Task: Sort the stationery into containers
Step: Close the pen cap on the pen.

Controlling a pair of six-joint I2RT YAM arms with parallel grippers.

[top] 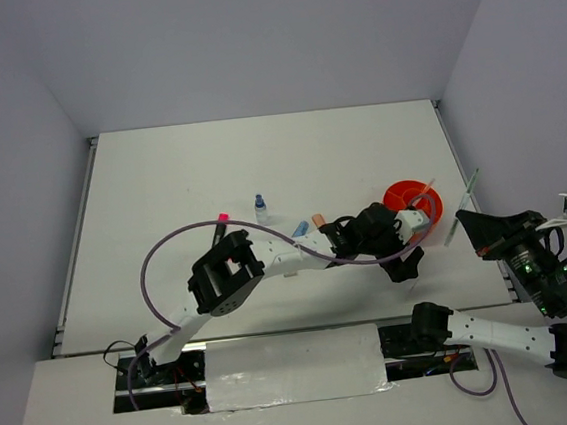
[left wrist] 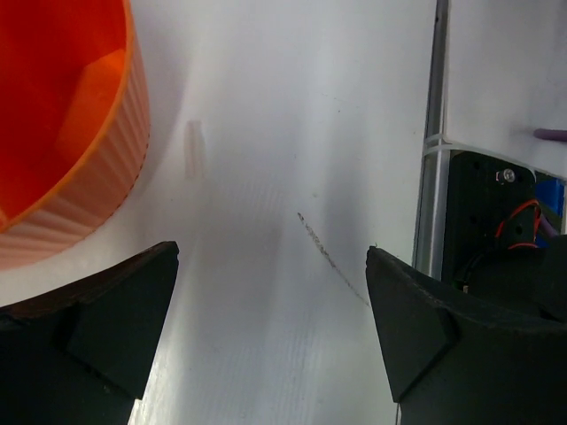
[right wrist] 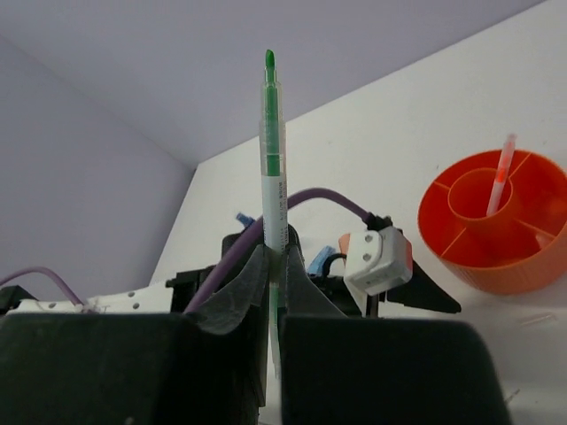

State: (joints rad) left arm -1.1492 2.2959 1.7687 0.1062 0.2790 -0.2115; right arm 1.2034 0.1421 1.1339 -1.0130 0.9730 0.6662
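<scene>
On the white worktop (top: 180, 182), furthest left of the loose things, a pink-capped highlighter (top: 222, 223) lies partly under the left arm (top: 268, 264). Just right of it and a little further back, a blue-capped bottle (top: 260, 208) stands upright on its own. Next come a blue marker (top: 300, 229) and a peach marker (top: 317, 216), close together and just beside the arm's wrist. The left claw (left wrist: 272, 251) hangs low over bare worktop with its fingers spread wide and nothing between them. It is just beside the bowl (top: 400, 197), whose ribbed orange wall fills the upper left corner of the left wrist view. The bowl sits near the worktop's right edge. An orange pen (right wrist: 502, 173) stands tilted in its round middle compartment, with its top leaning out above the rim. The other compartments that can be seen hold nothing. Furthest right, the right claw (right wrist: 275, 257) is raised above the worktop's right edge, well clear of the bowl. Its fingers are pressed together on a green pen (right wrist: 272, 159), gripped near its lower part, with the long barrel and green tip sticking out past the fingertips.
</scene>
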